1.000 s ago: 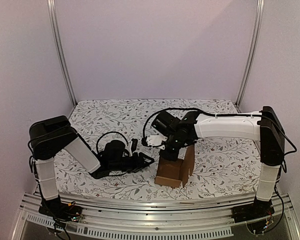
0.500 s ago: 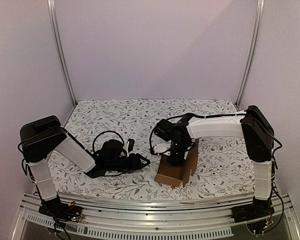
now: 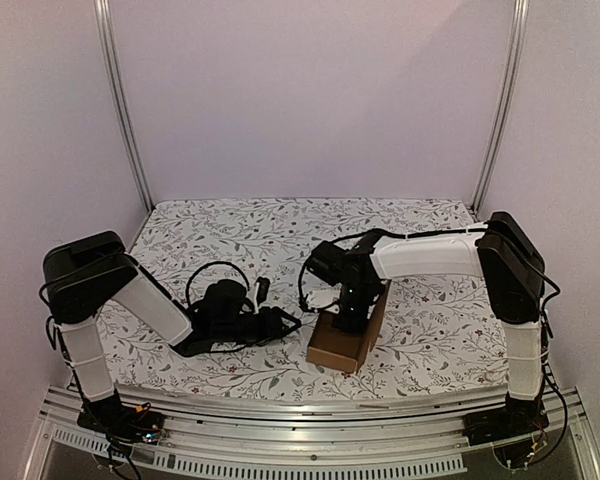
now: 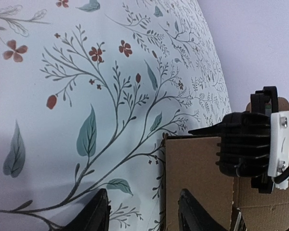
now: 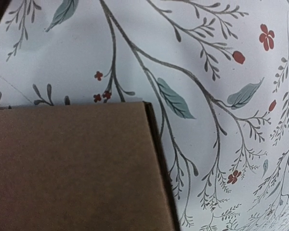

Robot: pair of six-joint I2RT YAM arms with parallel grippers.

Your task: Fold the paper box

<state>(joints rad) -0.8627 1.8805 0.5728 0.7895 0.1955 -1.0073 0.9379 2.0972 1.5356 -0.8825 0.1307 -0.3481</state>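
Above the arms, the overhead view shows the left gripper (image 3: 286, 322) lying low on the white cloth printed with grey branches and red flowers (image 3: 230, 225). Its jaws are spread and empty, aimed at the plain brown cardboard paper box (image 3: 338, 346) just beyond their tips. The right gripper (image 3: 351, 316) bears down on top of that box, its jaws hidden under its own body, so I cannot tell whether they are parted or clenched. At the left wrist, two dark fingertips (image 4: 98, 214) stand apart over bare cloth, with the box's near wall just ahead and the right gripper's black ribbed body at the box's far end. At the right wrist, a flat brown box panel lies close beneath, with cloth beside its edge.
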